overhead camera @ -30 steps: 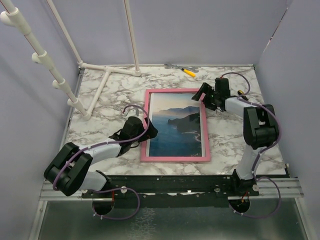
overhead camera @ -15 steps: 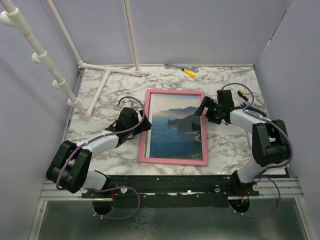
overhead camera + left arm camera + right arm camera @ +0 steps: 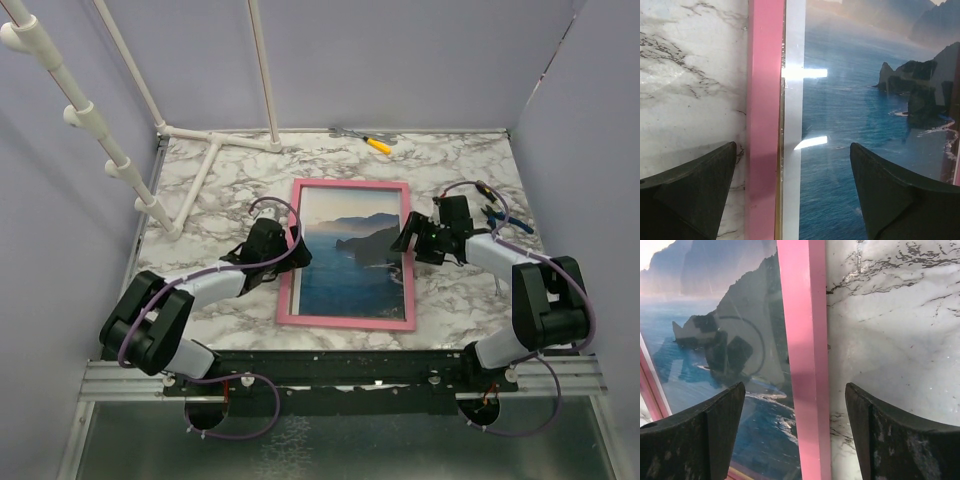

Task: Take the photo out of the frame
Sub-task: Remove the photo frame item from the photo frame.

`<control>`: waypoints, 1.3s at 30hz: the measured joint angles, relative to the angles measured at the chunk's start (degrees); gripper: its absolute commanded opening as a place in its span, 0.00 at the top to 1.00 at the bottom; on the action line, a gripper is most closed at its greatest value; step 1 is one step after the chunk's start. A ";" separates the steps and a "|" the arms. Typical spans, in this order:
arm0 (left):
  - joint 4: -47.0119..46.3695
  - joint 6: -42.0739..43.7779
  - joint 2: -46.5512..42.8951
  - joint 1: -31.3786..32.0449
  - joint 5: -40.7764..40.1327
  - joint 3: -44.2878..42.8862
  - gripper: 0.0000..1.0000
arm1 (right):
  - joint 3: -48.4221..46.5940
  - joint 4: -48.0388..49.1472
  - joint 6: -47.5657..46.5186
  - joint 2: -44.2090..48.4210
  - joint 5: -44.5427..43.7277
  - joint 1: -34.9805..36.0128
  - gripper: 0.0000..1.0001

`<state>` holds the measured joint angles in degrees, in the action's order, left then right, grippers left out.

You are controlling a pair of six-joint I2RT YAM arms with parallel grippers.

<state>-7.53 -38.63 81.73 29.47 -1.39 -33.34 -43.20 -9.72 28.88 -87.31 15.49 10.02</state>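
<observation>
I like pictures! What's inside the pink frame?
Inside the frame is the photo: blue sea, dark cliffs, pale sky. The frame's back is hidden, because it lies against the marble table.

One frame (image 3: 345,320), one photo (image 3: 352,260), two robot arms (image 3: 200,288) (image 3: 492,250), one yellow-handled tool (image 3: 377,145), one white pipe rack (image 3: 203,180).

The left arm (image 3: 205,288) and right arm (image 3: 490,250) share pale grey link shells, bulky black joint housings and thin purple cables (image 3: 271,201). The left gripper (image 3: 792,146) and right gripper (image 3: 795,385) each have 2 black wedge fingers (image 3: 690,192).
</observation>
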 measured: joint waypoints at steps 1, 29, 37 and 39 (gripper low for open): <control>-0.26 0.11 0.17 0.22 -0.02 -0.02 0.07 | 0.44 0.57 0.02 0.13 0.90 0.00 0.16; -1.97 0.31 2.60 -2.56 -4.66 -0.11 0.43 | 3.43 5.42 4.76 5.66 12.31 -0.02 0.22; 0.00 0.79 2.05 -3.85 -4.76 -0.07 0.65 | 3.43 5.99 5.07 4.79 12.57 0.00 0.18; 0.55 1.01 2.05 -4.28 -5.09 -0.07 0.68 | 3.41 5.57 4.72 4.79 12.20 0.00 0.16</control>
<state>-6.98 -37.63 83.79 25.19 -6.48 -33.41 -39.79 -4.14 33.61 -82.52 27.68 10.02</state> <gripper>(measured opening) 0.372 0.815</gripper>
